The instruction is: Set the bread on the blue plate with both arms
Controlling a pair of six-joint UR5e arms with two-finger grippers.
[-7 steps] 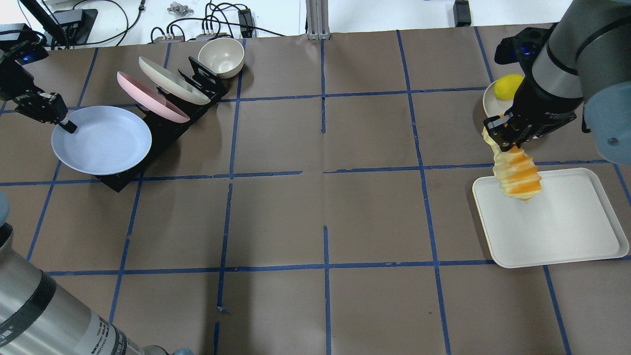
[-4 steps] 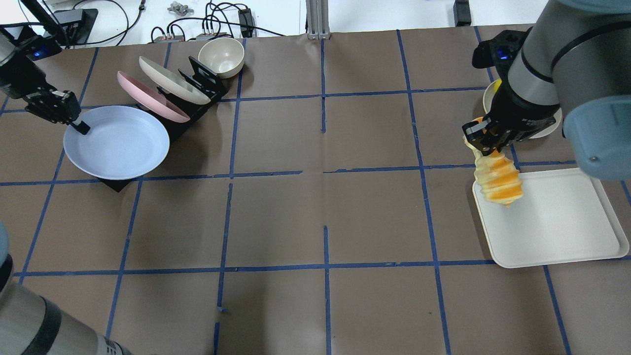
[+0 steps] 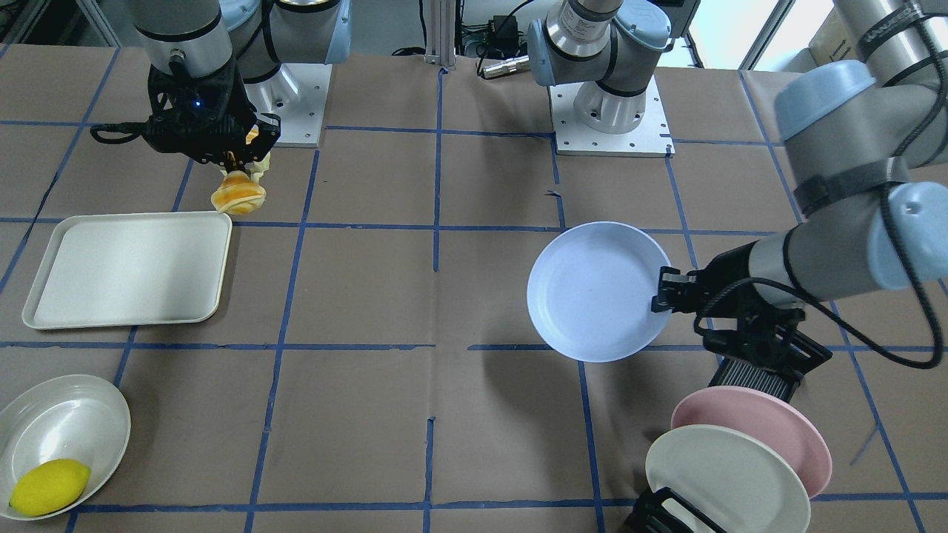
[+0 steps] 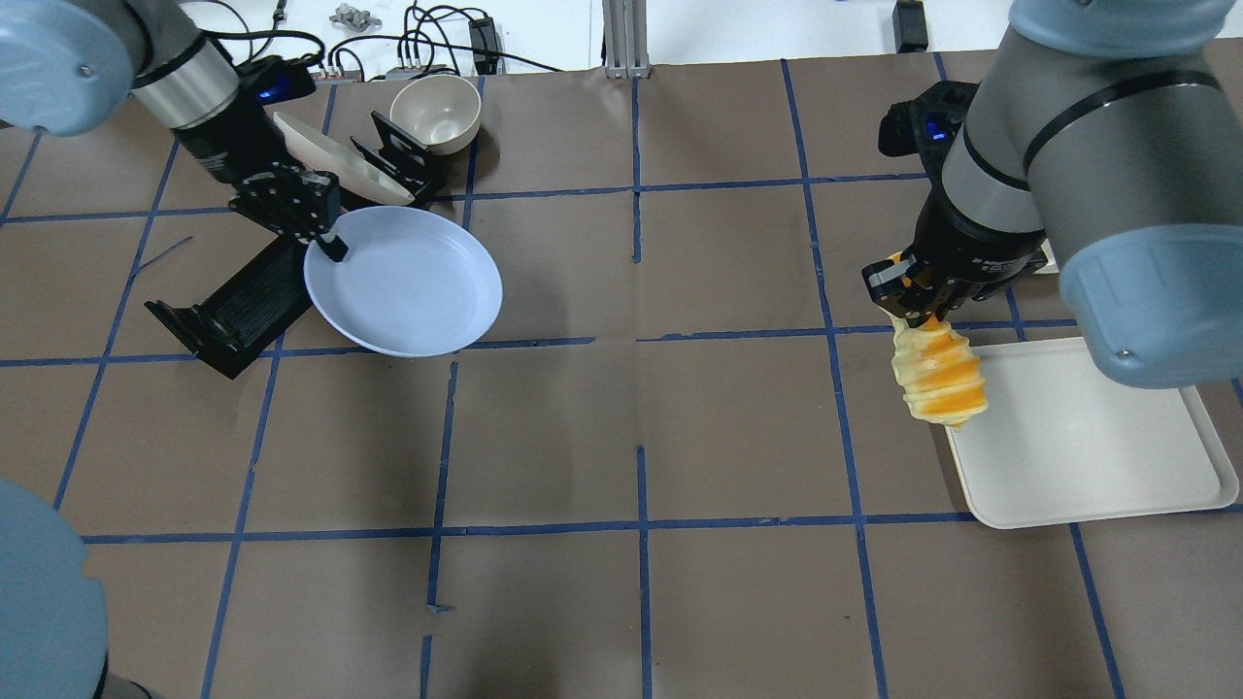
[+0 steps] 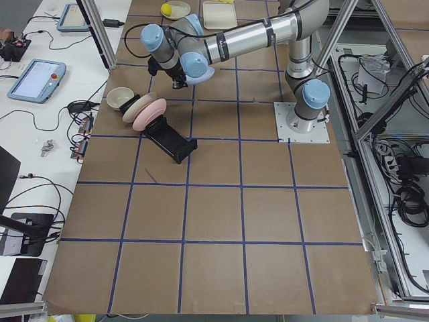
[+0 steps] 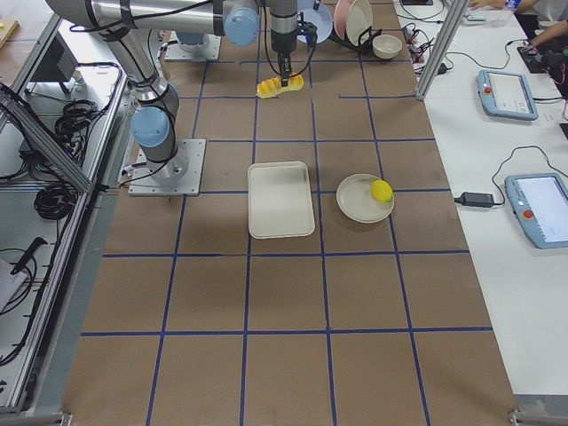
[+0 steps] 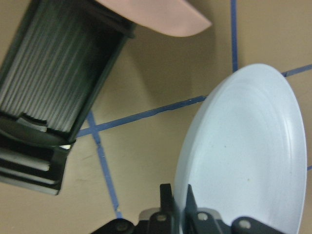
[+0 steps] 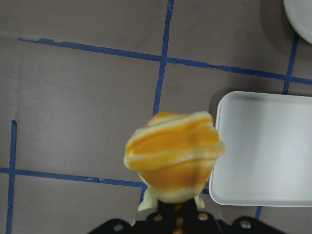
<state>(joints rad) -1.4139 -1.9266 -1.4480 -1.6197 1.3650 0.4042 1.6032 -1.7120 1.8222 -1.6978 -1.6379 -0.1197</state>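
The bread [image 4: 937, 379], striped orange and cream, hangs down from my right gripper [image 4: 908, 301], which is shut on its top end. It hangs in the air just off the white tray's corner, as the front view [image 3: 238, 198] and the right wrist view [image 8: 173, 153] also show. My left gripper [image 4: 330, 248] is shut on the rim of the pale blue plate [image 4: 403, 282] and holds it tilted above the table. The plate also shows in the front view [image 3: 592, 292] and the left wrist view [image 7: 243, 156]. The two grippers are far apart.
A white tray [image 4: 1088, 437] lies at the right. A black plate rack [image 4: 243, 301] at the left holds a pink plate [image 3: 755, 422] and a cream plate [image 3: 726, 481]. A cream bowl [image 4: 435, 112] stands behind it. A lemon [image 3: 48, 486] lies in a white dish [image 3: 63, 414].
My left gripper has carried the blue plate to the right, away from the rack. My right gripper has moved the bread to the left, from over the tray to its left edge.
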